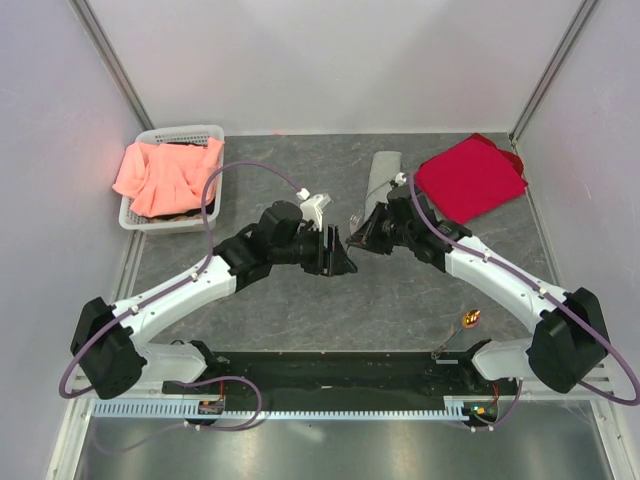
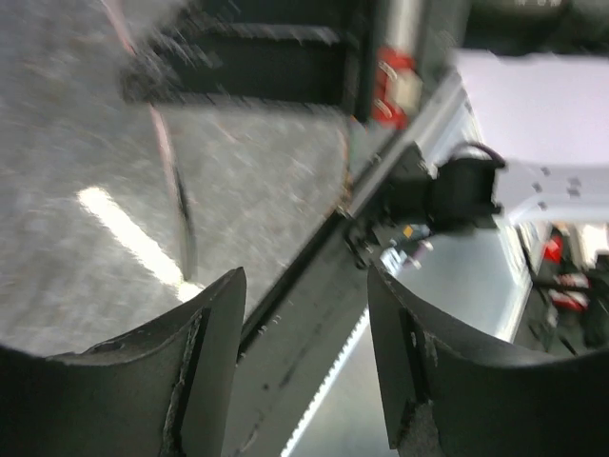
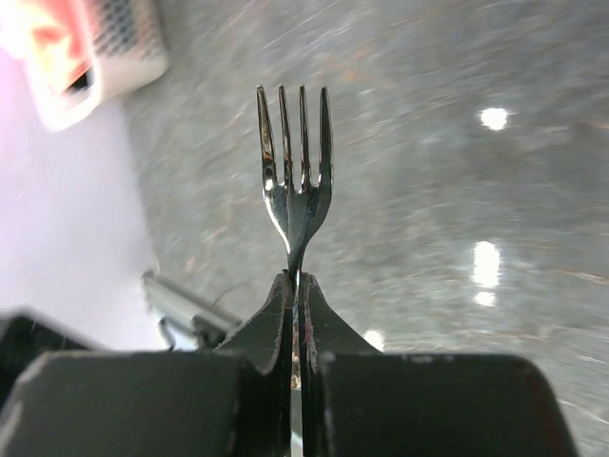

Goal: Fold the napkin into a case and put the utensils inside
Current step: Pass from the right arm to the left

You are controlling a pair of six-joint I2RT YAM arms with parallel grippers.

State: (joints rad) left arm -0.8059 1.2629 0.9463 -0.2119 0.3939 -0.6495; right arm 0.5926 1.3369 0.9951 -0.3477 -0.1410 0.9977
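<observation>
My right gripper (image 3: pixel 297 281) is shut on the neck of a silvery fork (image 3: pixel 295 162), whose tines stick out ahead of the jaws above the grey table. In the top view this gripper (image 1: pixel 360 232) hangs mid-table, just below the napkin (image 1: pixel 383 175), a narrow grey-green folded case lying flat. My left gripper (image 1: pixel 337 252) faces it from close by on the left. Seen from its own wrist, the left gripper (image 2: pixel 304 286) is open with nothing between its fingers (image 2: pixel 214 352). Another utensil with a round orange-brown end (image 1: pixel 470 319) lies near the right arm's base.
A bright red cloth (image 1: pixel 470 176) lies at the back right, just off the case's right side. A white basket (image 1: pixel 213 133) holding a salmon-orange cloth (image 1: pixel 160 175) stands at the back left. The black base rail (image 1: pixel 330 370) runs along the near edge.
</observation>
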